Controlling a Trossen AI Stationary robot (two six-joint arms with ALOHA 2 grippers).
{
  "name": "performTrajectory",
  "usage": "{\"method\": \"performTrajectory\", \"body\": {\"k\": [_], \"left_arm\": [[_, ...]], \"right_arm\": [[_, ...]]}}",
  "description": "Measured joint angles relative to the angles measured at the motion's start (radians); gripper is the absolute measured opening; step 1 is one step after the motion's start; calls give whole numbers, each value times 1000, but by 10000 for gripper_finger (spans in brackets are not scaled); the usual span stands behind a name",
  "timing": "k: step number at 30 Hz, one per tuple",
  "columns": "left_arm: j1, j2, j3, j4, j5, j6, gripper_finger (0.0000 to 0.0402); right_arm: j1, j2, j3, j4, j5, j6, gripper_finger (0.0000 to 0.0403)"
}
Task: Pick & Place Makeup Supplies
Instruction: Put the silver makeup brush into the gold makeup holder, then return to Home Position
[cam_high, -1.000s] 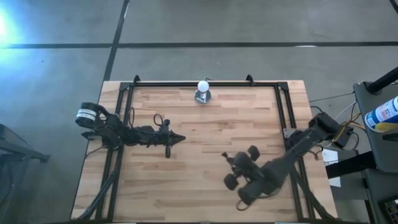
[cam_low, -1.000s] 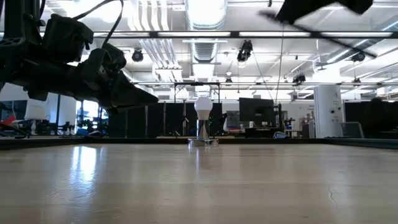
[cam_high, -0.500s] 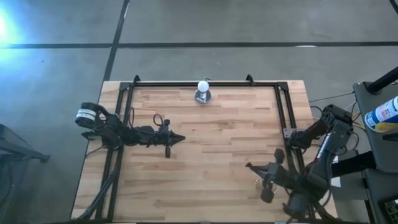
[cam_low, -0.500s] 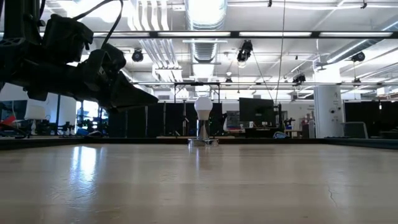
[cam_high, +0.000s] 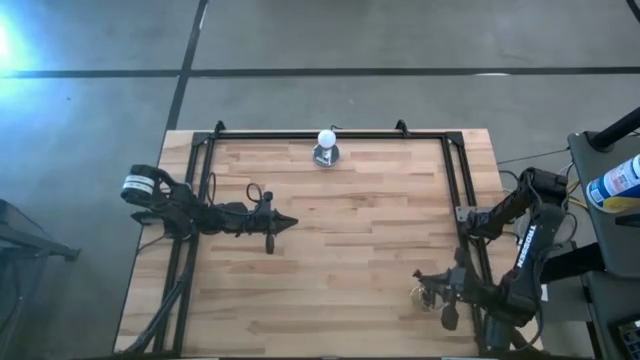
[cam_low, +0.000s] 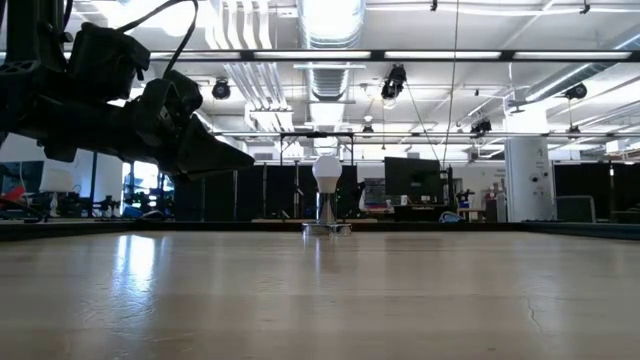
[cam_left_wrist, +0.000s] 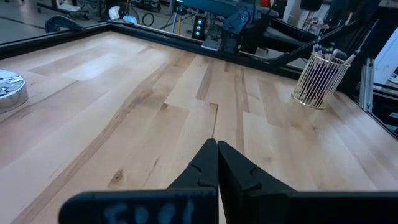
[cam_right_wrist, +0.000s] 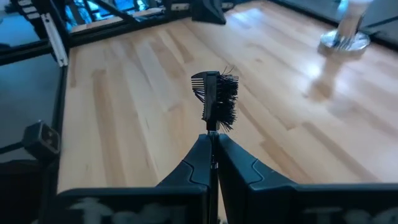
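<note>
Right claw (cam_right_wrist: 211, 146) of mine is pressed together on a small brush (cam_right_wrist: 217, 99). It pinches the thin stem just under the head, so the comb teeth and the dark bristles stand clear beyond my fingertips. I hold it over the near right corner of the worktop (cam_high: 350, 230), close to the wire cup (cam_left_wrist: 318, 78) where the other brushes (cam_left_wrist: 326, 56) stand bristles up. I cannot tell whether I am squarely above the cup.

I judge this brush to be very light, with a stiff, slim stem that is probably smooth enough to twist or slide in a loose pinch. The bristles are soft and would splay if squeezed. So the stem is the place to hold it, close to the head as now, or nearer the middle for better balance, and never on the bristles. It needs little force. The cup also looks light and could tip if I knock its rim.

A second ago my right arm reached out over the near middle of the worktop. Half a second ago it was partway back, and now it is folded in by the near right corner beside the cup. My left claw (cam_high: 285, 222) is closed on nothing and hangs above the left-middle of the worktop, exactly where it was. The white ball (cam_high: 326, 139) at the far edge has not moved either.
</note>
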Motion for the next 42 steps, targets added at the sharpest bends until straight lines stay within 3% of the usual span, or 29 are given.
{"method": "performTrajectory", "body": {"k": [9, 23, 27, 31, 33, 37, 42], "left_arm": [[0, 0, 0, 0, -11, -3, 0], [0, -8, -9, -1, -11, -41, 0], [1, -52, -42, 8, -10, -41, 0], [9, -137, -98, 8, -8, -31, 0], [12, -191, -132, 9, -4, -28, 0], [15, -299, -166, -53, -3, -10, 0], [29, -389, -166, -214, -2, -6, 0]], "right_arm": [[8, 0, -78, 107, -23, -2, 17], [5, -37, 7, 80, -284, -71, 104], [-2, -101, 62, 79, -291, -169, 88], [-56, -179, 57, 115, -293, -317, 43], [-99, -231, 21, 171, -297, -414, 18], [-197, -353, -102, 365, -356, -608, 9], [-296, -470, -277, 544, -504, -641, 8]]}}
